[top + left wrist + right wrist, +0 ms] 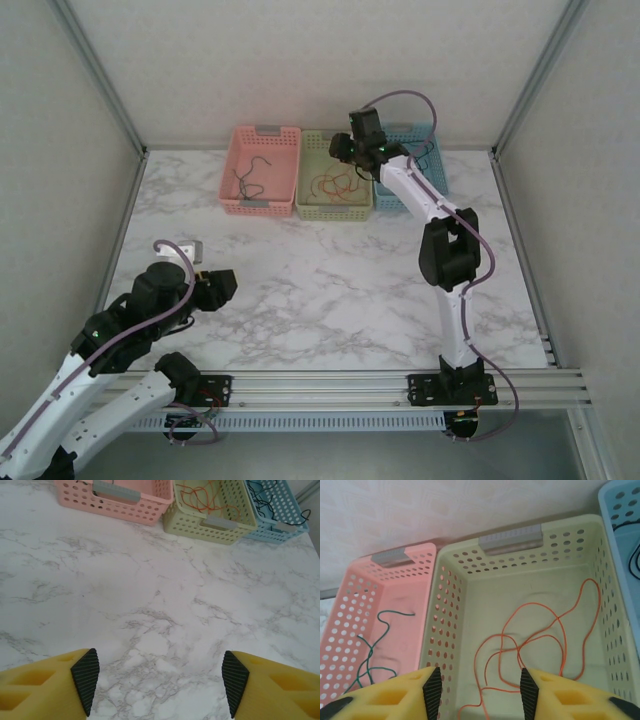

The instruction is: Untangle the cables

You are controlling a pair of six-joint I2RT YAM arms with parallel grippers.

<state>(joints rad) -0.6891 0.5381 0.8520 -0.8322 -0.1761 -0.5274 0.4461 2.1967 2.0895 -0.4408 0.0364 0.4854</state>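
In pale green basket [450,630]: orange cable [536,605]. Sprawls in loose overlapping loops on the floor of it, long axis diagonal in right wrist view, near end toward 7 o'clock, far loop toward 1 o'clock, touching the right wall. Very thin, limp, wiry.

In pink basket [350,610], just beside at 9 o'clock: dark green cable [370,652]. Same thin wire, wavy, long axis again 7 to 1 o'clock, free end pointing to 3 o'clock.

In blue basket [615,510], at 3 o'clock: black cable [632,562], just a curved bit at the frame edge; direction cannot tell.

All three baskets plastic, rectangular, walls punched with round holes, grey label clips on the rims. Stand side by side, touching, at 12 o'clock on the white marble-pattern table [330,290], against the back wall.

Right gripper [480,690]: yellow fingers with black ribbed pads [432,692], parted about halfway, gripping nothing. Hangs above the pale green basket, apart from the orange cable, one strand of which shows below in the gap.

Left gripper [160,680]: spread wide, empty, touching nothing. Sits over bare marble at 8 o'clock in top view, well apart from the baskets, aimed toward 2 o'clock.
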